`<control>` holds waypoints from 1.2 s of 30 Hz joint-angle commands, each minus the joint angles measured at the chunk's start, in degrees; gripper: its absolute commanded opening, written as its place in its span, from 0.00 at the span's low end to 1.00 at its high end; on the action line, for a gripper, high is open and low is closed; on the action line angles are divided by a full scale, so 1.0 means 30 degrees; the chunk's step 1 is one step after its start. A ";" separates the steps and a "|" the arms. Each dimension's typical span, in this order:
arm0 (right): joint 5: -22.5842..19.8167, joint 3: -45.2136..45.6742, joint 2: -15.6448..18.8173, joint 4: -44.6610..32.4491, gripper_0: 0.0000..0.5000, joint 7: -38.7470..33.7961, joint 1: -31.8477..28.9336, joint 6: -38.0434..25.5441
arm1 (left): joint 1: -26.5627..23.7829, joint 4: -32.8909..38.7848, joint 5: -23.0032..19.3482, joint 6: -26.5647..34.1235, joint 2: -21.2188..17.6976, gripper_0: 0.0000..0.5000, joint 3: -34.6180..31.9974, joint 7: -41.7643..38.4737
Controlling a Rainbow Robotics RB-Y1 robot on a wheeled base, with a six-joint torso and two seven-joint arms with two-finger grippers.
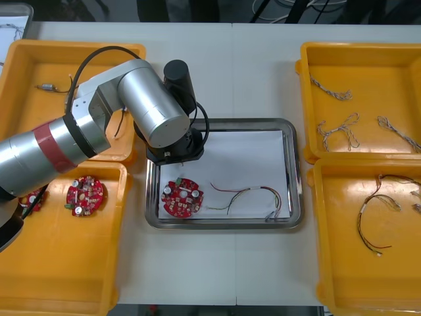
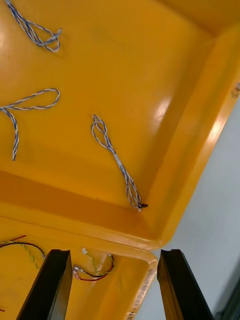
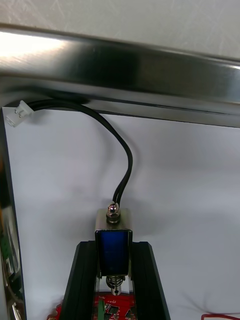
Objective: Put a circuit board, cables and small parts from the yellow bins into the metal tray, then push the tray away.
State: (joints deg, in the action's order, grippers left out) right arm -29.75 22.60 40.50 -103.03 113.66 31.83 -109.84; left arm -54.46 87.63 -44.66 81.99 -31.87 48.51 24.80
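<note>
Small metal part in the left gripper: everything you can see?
The small metal part is a shiny boxy frame around a blue block, with a round-headed pin at its far end and a spring at its near end. The left gripper is opening around it, a black finger on each side. Its black cable curves to a white plug by the tray rim. It is over the tray's white inside, beyond a red circuit board; whether it rests there is unclear.

The right hand hangs with its black fingers apart over the rim between two bins; the farther yellow bin holds three twisted blue and white cables; a red and yellow cable lies in the nearer yellow bin, seen between the fingers; pale bench lies alongside.
</note>
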 commanded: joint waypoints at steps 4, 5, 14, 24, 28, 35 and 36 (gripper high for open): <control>-0.0043 -0.0120 0.0505 0.3464 1.00 -0.0827 0.2867 -0.0052 | -0.0948 0.0118 0.0152 -0.0229 0.0251 1.00 0.0323 0.1284; -0.0043 -0.0237 0.0418 0.3991 1.00 -0.0856 0.3130 -0.0052 | -0.0919 0.0118 0.0152 -0.0229 0.0221 1.00 0.0323 0.1372; 0.0016 -0.1438 0.0154 0.6276 1.00 -0.1032 0.4185 0.0726 | -0.0948 0.0235 0.0211 -0.0229 0.0104 1.00 0.0323 0.1695; -0.0072 -0.2639 0.0125 0.9352 1.00 -0.1178 0.5386 0.3040 | -0.0977 0.1055 0.0093 0.1382 -0.0365 1.00 -0.1405 0.1812; -0.0101 -0.2639 -0.0080 1.0817 1.00 -0.0973 0.5738 0.4153 | -0.1007 0.1758 -0.0082 0.2906 -0.0687 1.00 -0.2636 0.1958; -0.0101 -0.3196 -0.0256 1.2282 1.00 -0.0709 0.5943 0.6028 | -0.1036 0.2666 -0.0375 0.4693 -0.1361 1.00 -0.4482 0.2368; -0.0101 -0.3489 -0.0256 1.2487 1.00 -0.0709 0.6001 0.6351 | -0.1036 0.2784 -0.0375 0.4957 -0.1478 1.00 -0.4716 0.2456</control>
State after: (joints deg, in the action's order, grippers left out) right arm -29.81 14.74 40.03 -66.45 111.51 46.87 -92.84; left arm -54.95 93.14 -45.10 94.92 -33.29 37.42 26.47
